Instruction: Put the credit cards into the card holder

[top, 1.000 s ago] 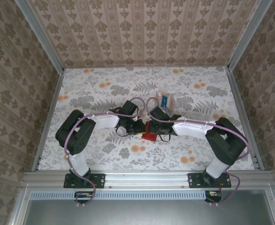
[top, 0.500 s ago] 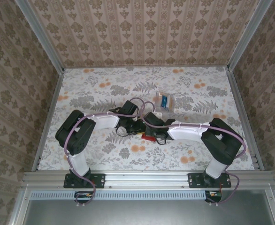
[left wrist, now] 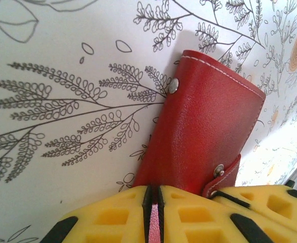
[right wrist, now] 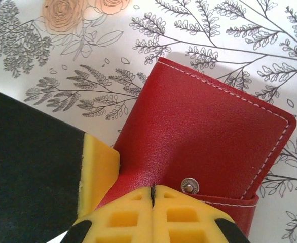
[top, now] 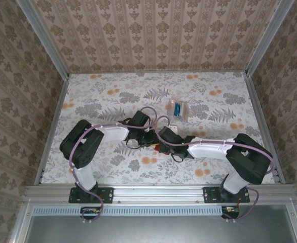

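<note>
The red card holder [left wrist: 204,131] lies folded on the floral table near the middle [top: 161,148]. My left gripper [left wrist: 153,190] is shut on its near edge, and red leather shows in the thin slit between the yellow fingers. From the other side my right gripper [right wrist: 152,188] is shut on the card holder [right wrist: 204,131], with a crease in the leather running up into the closed jaws beside a metal snap. In the top view both grippers [top: 149,138] [top: 164,144] meet over it. A blue credit card [top: 177,108] sits farther back, inside a clear box.
The small clear plastic box [top: 183,112] stands behind the grippers, right of centre. Patterned walls with metal rails [top: 260,126] enclose the table on three sides. In the right wrist view the left gripper's yellow finger [right wrist: 99,174] stands close on the left.
The right arm has shifted only a little. Its gripper has closed the last bit on the card holder. The left arm has hardly moved.
</note>
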